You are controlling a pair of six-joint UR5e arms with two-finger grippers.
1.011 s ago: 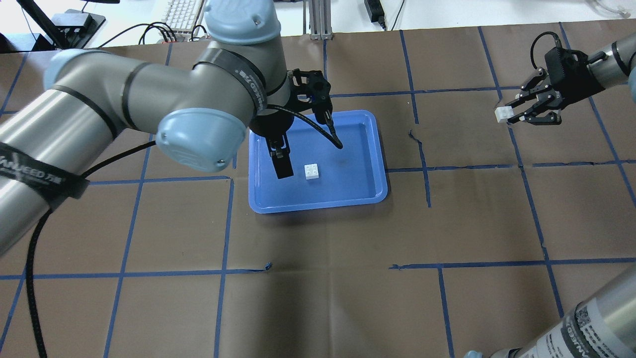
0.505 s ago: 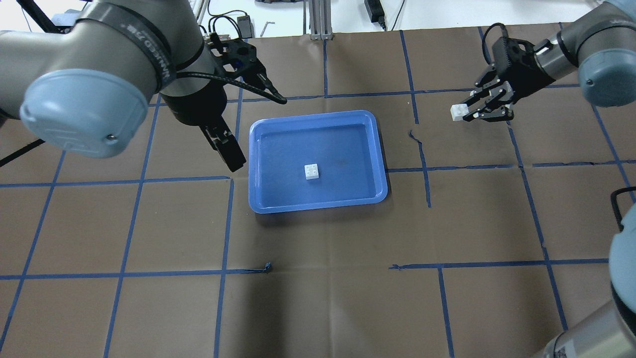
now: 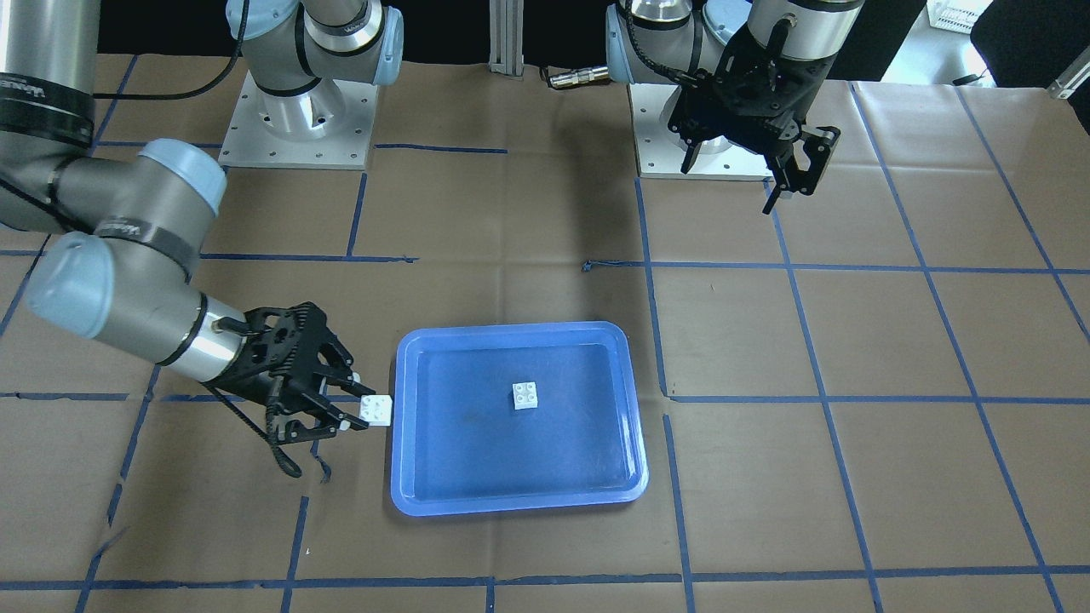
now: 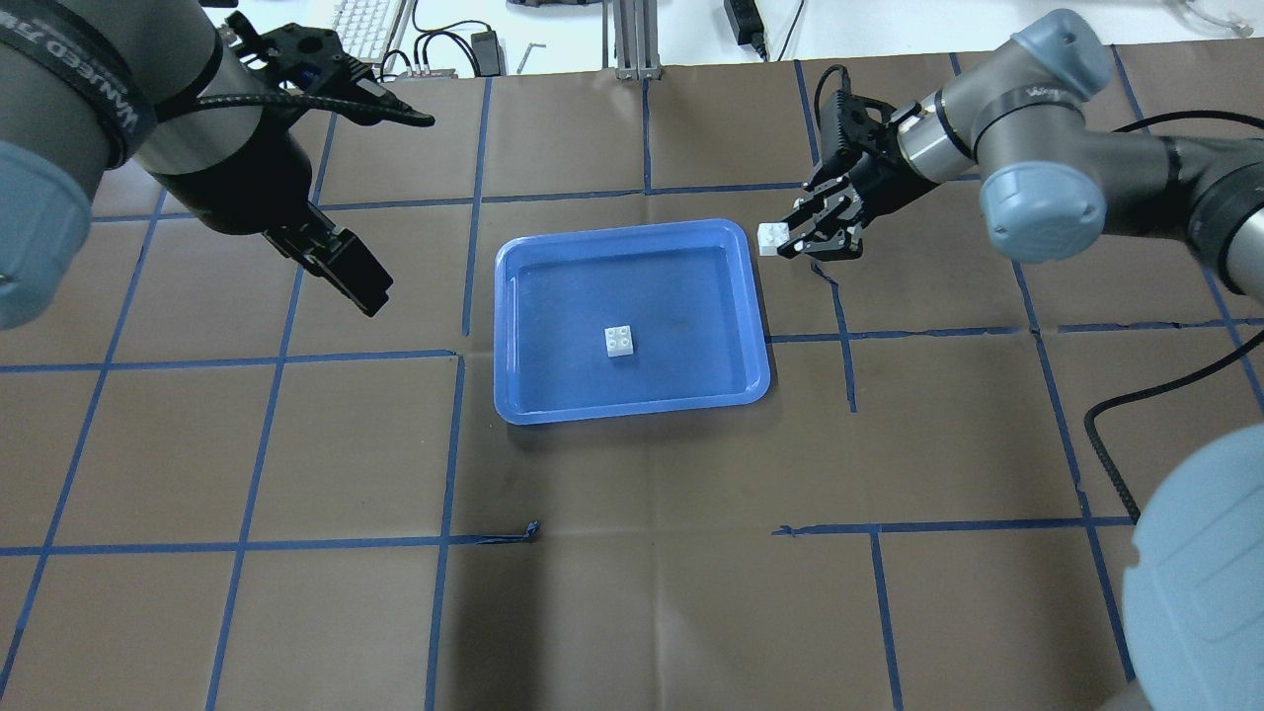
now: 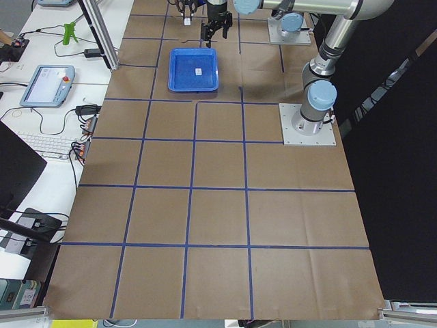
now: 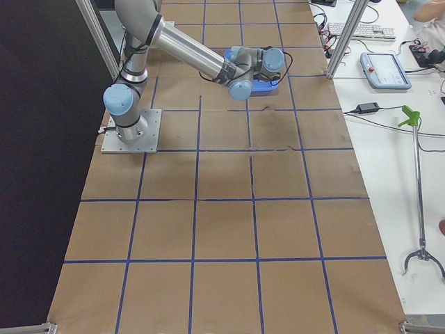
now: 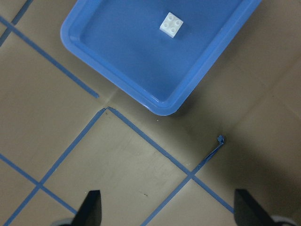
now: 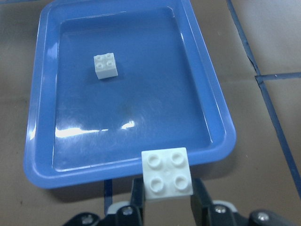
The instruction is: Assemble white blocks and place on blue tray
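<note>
The blue tray point(image 4: 632, 413) lies mid-table, also in the front view point(image 3: 477, 443). One white block point(image 4: 620, 341) sits studs up on its base, seen in the front point(image 3: 526, 396), left wrist point(image 7: 171, 24) and right wrist point(image 8: 105, 65) views. My right gripper point(image 4: 787, 240) is shut on the second white block point(image 4: 770, 238), held in the air just outside the tray's right rim point(image 8: 221, 136); the held block shows in the front point(image 3: 375, 409) and right wrist point(image 8: 167, 174) views. My left gripper point(image 4: 395, 212) is open and empty, raised left of the tray point(image 7: 155, 106).
Brown paper with a blue tape grid covers the table point(image 4: 632, 592). A loose tape end point(image 4: 533, 530) lies in front of the tray. A keyboard and cables point(image 4: 365, 30) lie beyond the far edge. The arm base plates point(image 3: 298, 111) stand on the robot's side.
My left gripper has drawn back from over the tray to its left, leaving one block in it. My right gripper has carried its block leftward up to the tray's right rim.
</note>
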